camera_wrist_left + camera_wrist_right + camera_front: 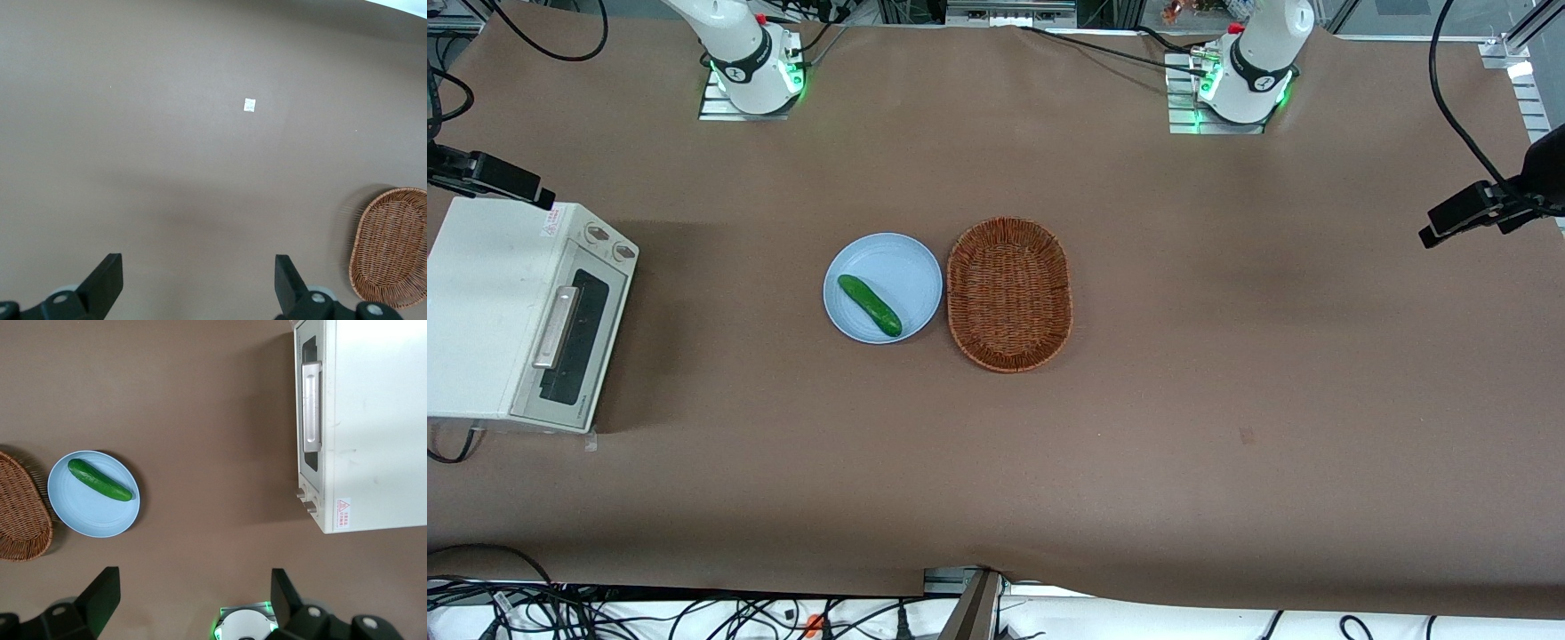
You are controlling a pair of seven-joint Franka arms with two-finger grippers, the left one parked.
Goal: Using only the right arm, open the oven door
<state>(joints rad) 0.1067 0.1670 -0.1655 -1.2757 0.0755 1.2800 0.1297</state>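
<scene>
Brown paper covers the tabletop (1138, 444). At the working arm's end sits the cream toaster oven (489, 311), its oven door (574, 342) shut, silver handle (311, 407) lying across the dark glass. High above the tabletop, the gripper (190, 597) hangs with fingers spread wide and holding nothing, well apart from the oven. Near the table's middle a blue plate (903, 267) carries a cucumber (869, 305), with a wicker basket (1009, 293) just beside it. Bare paper lies between plate and door.

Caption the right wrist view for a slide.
Open gripper high above the table, oven door shut, cucumber on plate.
</scene>
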